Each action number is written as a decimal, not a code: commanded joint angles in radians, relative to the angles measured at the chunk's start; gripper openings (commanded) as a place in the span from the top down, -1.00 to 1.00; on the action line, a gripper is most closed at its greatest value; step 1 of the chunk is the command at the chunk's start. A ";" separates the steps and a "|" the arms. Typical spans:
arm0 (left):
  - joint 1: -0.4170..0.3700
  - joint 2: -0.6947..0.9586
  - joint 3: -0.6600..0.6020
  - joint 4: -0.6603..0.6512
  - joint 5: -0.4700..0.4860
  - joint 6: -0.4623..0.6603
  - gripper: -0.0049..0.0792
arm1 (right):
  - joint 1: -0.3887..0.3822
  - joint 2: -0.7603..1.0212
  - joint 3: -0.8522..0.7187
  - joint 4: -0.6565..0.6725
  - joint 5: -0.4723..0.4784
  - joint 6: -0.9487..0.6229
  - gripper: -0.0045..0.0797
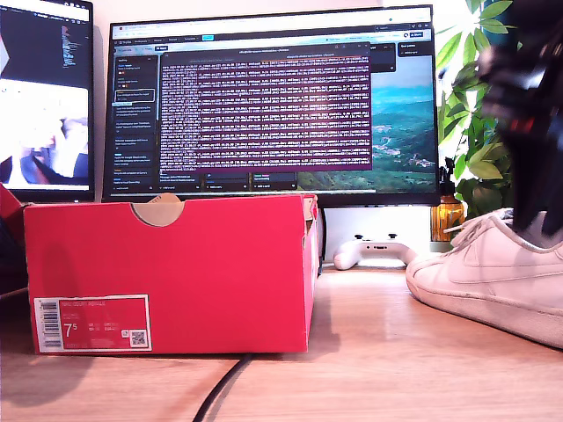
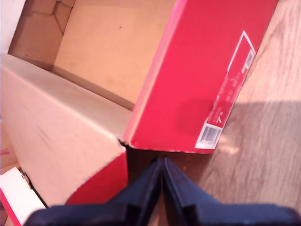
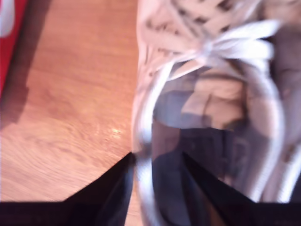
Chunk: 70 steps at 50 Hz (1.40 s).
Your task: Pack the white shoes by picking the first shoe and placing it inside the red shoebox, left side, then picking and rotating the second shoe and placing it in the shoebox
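At the exterior view's right, a low white leather sneaker with white laces (image 1: 493, 277) sits on the pale wooden desk (image 1: 369, 360), toe toward the large red cardboard shoebox (image 1: 171, 272), well apart from it. My second gripper (image 3: 157, 162) straddles the shoe's collar wall, one finger outside, one inside the opening; the picture is blurred, so whether the jaws already pinch I cannot tell. To lift well, I should close firmly on that wall and raise straight up, keeping the laces clear. My first gripper (image 2: 162, 165) hangs over the box's open corner, jaws pressed together, holding nothing.
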 commanded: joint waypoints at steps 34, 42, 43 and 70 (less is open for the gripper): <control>-0.002 0.037 0.007 0.052 0.039 0.003 0.93 | 0.089 0.172 0.027 0.002 -0.075 -0.003 0.92; -0.002 0.037 0.007 0.052 0.068 -0.004 0.93 | 0.122 0.168 0.158 -0.108 -0.147 0.023 0.92; -0.002 0.037 0.007 0.052 0.068 -0.004 0.93 | 0.129 0.167 0.179 -0.120 -0.160 0.024 0.92; -0.002 0.037 0.007 0.027 0.068 -0.004 0.93 | 0.339 0.142 0.602 -0.232 -0.192 0.221 0.92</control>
